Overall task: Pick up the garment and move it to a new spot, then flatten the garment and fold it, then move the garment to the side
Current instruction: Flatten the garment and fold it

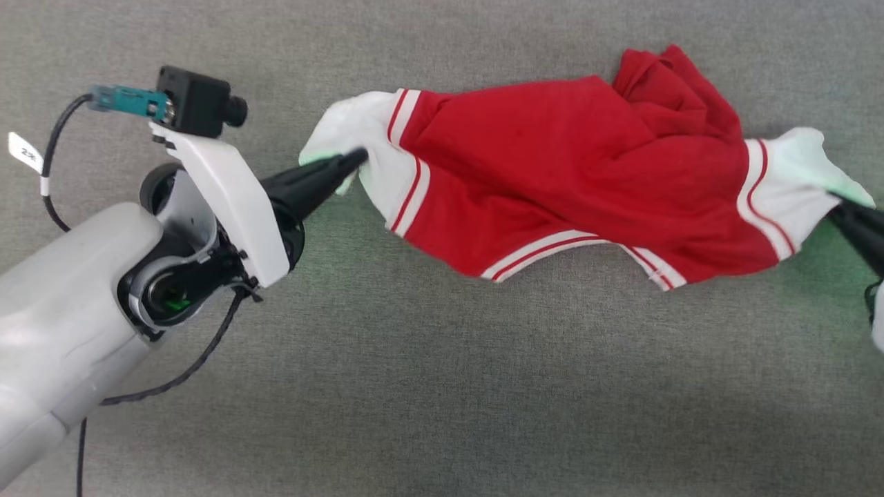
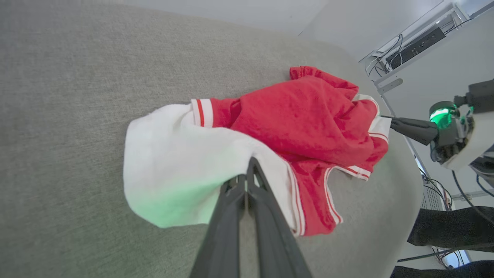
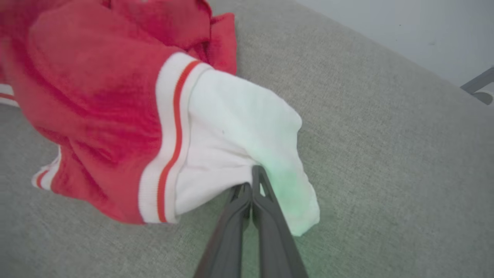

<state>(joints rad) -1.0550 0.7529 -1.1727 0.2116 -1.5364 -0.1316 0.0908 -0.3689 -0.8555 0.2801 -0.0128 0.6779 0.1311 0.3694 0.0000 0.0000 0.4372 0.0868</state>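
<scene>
Left gripper [image 1: 353, 161] is clenched on the shirt [image 1: 552, 172]: its two dark fingers are pressed together with the edge of a white sleeve [image 1: 359, 128] pinched between them. Right gripper [image 1: 839, 212] is likewise closed, and the opposite white sleeve [image 1: 794, 172] is grasped at its tip. The shirt is spread lengthwise between both grippers over the grey counter [image 1: 442, 386], with the red body in the middle and one sleeve at each end. The red body is crumpled, and a bunch of folds is gathered at its far edge, near the sleeve held by the right gripper. White-and-red striped trim is seen at both sleeve seams and along the near hem. A green tint is cast on each sleeve beside the fingers. The red body rests at least partly on the counter. A shadow is cast on the counter beneath the near hem.
</scene>
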